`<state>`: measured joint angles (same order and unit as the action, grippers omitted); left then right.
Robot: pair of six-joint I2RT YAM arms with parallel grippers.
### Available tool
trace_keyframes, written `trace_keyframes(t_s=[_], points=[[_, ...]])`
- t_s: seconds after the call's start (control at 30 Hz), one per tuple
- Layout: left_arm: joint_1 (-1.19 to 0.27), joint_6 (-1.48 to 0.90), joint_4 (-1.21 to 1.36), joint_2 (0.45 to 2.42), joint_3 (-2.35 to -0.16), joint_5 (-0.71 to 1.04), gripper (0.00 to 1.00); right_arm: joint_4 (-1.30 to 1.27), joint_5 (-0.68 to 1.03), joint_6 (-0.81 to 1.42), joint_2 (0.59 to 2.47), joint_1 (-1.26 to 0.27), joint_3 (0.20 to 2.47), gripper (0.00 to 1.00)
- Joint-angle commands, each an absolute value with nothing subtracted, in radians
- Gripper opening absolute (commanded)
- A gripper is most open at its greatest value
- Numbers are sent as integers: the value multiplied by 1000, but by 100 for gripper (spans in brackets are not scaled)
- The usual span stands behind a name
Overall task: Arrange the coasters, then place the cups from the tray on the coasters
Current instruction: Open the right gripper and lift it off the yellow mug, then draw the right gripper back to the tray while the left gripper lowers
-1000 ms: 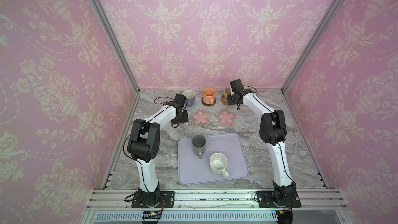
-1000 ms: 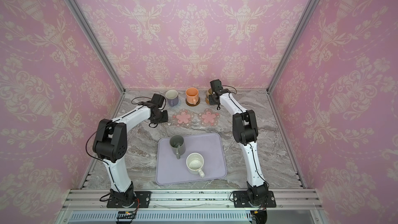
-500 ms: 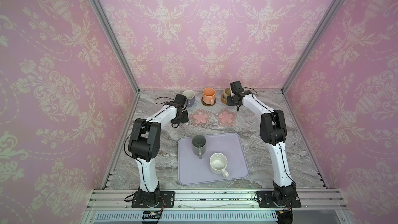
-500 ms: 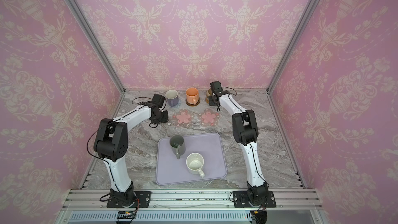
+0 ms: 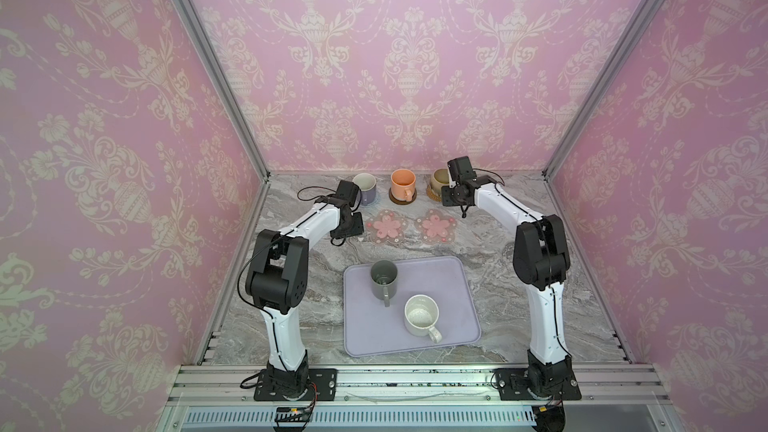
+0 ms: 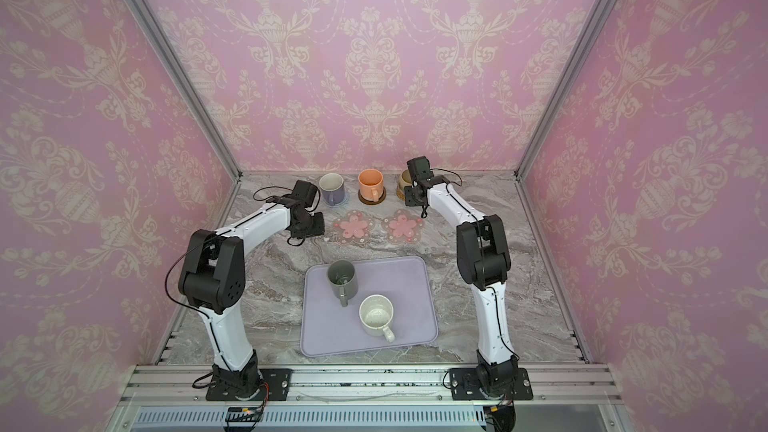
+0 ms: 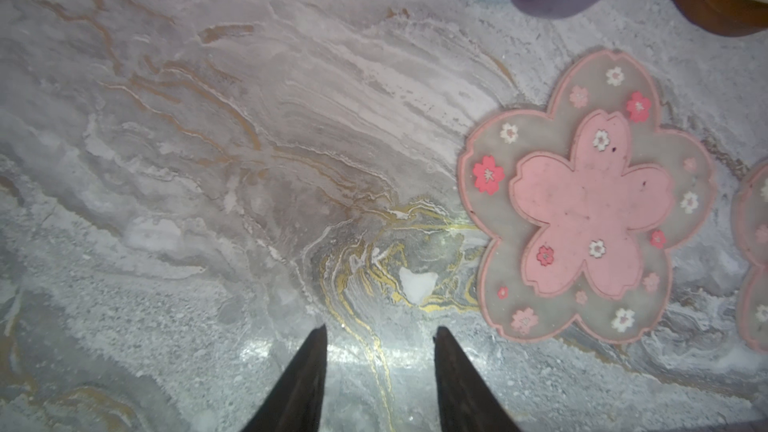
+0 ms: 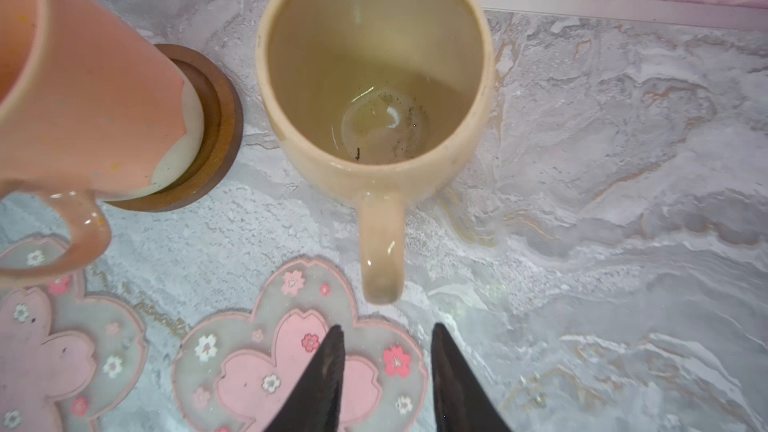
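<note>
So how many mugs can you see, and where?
5. The dark grey mug and white speckled mug stand on the tray; the lavender mug, orange mug and beige mug stand in a row at the back. None looks hidden.

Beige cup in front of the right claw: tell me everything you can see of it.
The beige cup is a rounded mug, glossy like glazed ceramic, with one loop handle. It stands upright and empty, apart from dark specks on its bottom. It is at the back of the marble table, near the wall, beside but apart from the orange cup. In a top view it rests on a woven tan coaster, partly hidden by the right arm. Its handle points at the open right claw, which is not touching it.
</note>
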<state>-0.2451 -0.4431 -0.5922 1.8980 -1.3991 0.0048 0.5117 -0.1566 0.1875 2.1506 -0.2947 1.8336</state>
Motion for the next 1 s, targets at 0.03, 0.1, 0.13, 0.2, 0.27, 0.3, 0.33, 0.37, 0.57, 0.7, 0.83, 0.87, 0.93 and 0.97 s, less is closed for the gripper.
trace_keyframes(t_s=[0.03, 0.1, 0.13, 0.2, 0.27, 0.3, 0.33, 0.37, 0.57, 0.7, 0.83, 0.87, 0.93, 0.97], points=[[-245, -465, -627, 1800, -1349, 29, 45, 509, -178, 215, 2021, -312, 1742, 37], [-250, -465, -633, 1764, -1319, 22, 45, 506, -183, 216, 1967, -320, 1686, 37], [-253, -465, -639, 1749, -1305, 19, 45, 507, -185, 216, 1942, -323, 1663, 37], [-259, -461, -651, 1714, -1278, 7, 45, 505, -187, 218, 1888, -330, 1613, 38], [-266, -457, -669, 1673, -1249, -8, 45, 505, -195, 221, 1830, -340, 1554, 38], [-269, -456, -678, 1654, -1236, -16, 45, 504, -200, 222, 1803, -343, 1529, 38], [-274, -453, -686, 1633, -1221, -25, 45, 503, -204, 224, 1771, -349, 1497, 38], [-279, -454, -694, 1608, -1204, -34, 46, 499, -207, 225, 1740, -353, 1465, 38], [-310, -473, -717, 1473, -1094, -61, 46, 497, -223, 236, 1575, -383, 1286, 39], [-336, -506, -738, 1404, -1027, -77, 46, 505, -241, 244, 1468, -399, 1186, 39], [-385, -531, -779, 1347, -988, -113, 46, 531, -233, 258, 1348, -407, 1088, 40], [-403, -539, -787, 1332, -981, -124, 46, 544, -235, 256, 1316, -410, 1074, 40], [-442, -558, -799, 1299, -962, -148, 46, 562, -248, 256, 1250, -417, 1042, 40], [-464, -573, -801, 1280, -949, -158, 46, 570, -252, 264, 1214, -419, 1020, 41]])
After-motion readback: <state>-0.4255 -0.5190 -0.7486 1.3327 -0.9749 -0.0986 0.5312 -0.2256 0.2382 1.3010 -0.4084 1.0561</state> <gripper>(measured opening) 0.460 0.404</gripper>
